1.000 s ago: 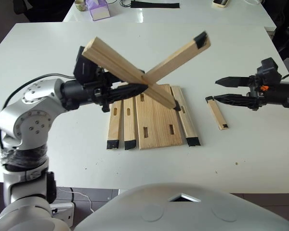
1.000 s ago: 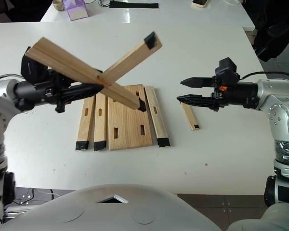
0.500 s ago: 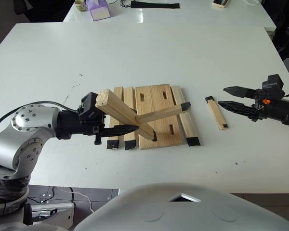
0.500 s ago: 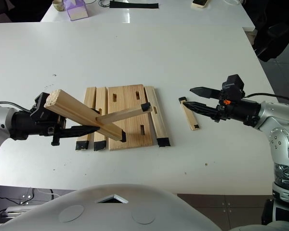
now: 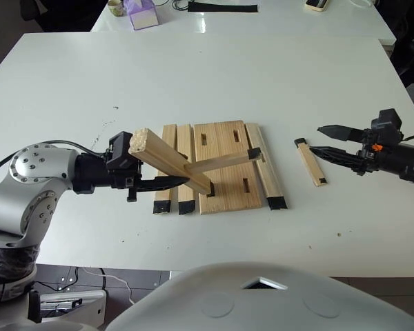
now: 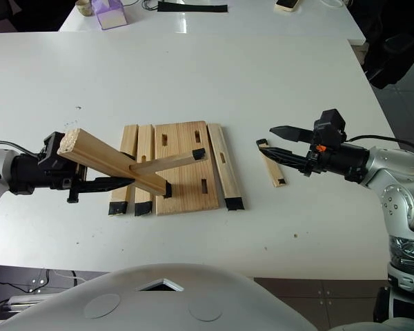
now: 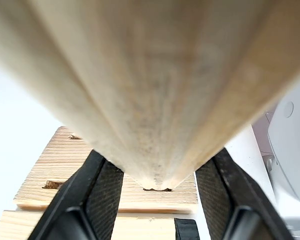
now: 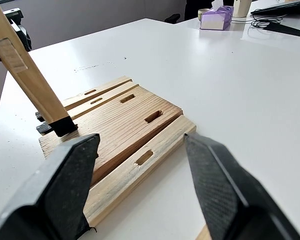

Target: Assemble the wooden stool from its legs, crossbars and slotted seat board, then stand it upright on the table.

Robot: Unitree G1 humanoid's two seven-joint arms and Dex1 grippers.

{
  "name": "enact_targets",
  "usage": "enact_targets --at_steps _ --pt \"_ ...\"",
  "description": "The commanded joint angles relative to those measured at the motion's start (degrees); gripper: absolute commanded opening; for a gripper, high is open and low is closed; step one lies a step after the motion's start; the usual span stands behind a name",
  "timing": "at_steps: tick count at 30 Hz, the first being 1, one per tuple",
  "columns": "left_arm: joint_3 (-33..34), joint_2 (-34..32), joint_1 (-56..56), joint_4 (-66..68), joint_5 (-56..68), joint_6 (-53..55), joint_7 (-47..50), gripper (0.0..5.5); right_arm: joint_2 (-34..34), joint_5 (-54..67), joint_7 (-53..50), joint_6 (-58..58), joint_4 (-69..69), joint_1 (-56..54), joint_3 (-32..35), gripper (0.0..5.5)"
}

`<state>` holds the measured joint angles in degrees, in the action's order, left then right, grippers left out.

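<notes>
Centrally, item one: slotted seat board (image 5: 228,194), one piece, laid flat on the table (image 5: 262,76), with four slots counted on its upper face. It is judged to be laid this way so the slots stay open to receive parts from above.

Item two: held leg (image 5: 160,152), one piece, gripped tilted in the left gripper (image 5: 176,181), whose fingers (image 7: 97,185) are closed against its two sides. Its lower end is brought low over the board's near-left slot; contact cannot be told.

Item three: fitted crossbar (image 5: 224,162), one piece, seated in the held leg and projecting sideways over the board. The pair is carried as one T-shaped sub-assembly.

Item four: loose legs, three pieces with black-capped ends, all flat.
- The outer left leg (image 5: 163,195) and inner left leg (image 5: 185,141) are set side by side against the board's left edge.
- The right leg (image 5: 269,181) is set against its right edge.

All are judged to be staged within reach.

Item five: loose crossbar (image 5: 310,162), one piece, flat, a little apart to the right.

Item six: right gripper (image 5: 319,138), held well above the table beside the loose crossbar, with its fingers (image 8: 65,200) spread wide and nothing between them. It is judged ready to collect that piece.

Tally: four legs, two crossbars, one board.

Beyond, on a second table: one tissue box (image 5: 139,12).
</notes>
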<state>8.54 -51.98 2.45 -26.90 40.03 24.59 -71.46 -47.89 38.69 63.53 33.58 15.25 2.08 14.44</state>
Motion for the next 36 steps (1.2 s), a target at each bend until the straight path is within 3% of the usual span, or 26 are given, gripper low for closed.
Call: enact_targets --at_steps 1,23,35,36 --pt "-2.18 -2.99 1.18 1.74 -6.11 -2.91 -1.76 2.04 -0.18 -0.84 -0.43 -0.85 0.35 0.33 -0.10 3.09" --pt "-17.06 1.01 -3.89 13.22 -17.88 -13.71 0.11 2.04 -0.76 -2.07 0.22 -2.06 1.19 -0.94 -3.12 3.09" --pt "-21.27 1.01 -16.29 22.65 -20.27 -19.30 -3.02 2.04 1.86 -2.56 -2.18 -2.80 2.08 -0.45 -4.54 3.09" --pt "-21.58 1.31 -17.13 23.79 -20.77 -19.86 -2.82 2.41 2.00 -2.66 -2.28 -2.96 2.00 -0.46 -4.60 3.09"
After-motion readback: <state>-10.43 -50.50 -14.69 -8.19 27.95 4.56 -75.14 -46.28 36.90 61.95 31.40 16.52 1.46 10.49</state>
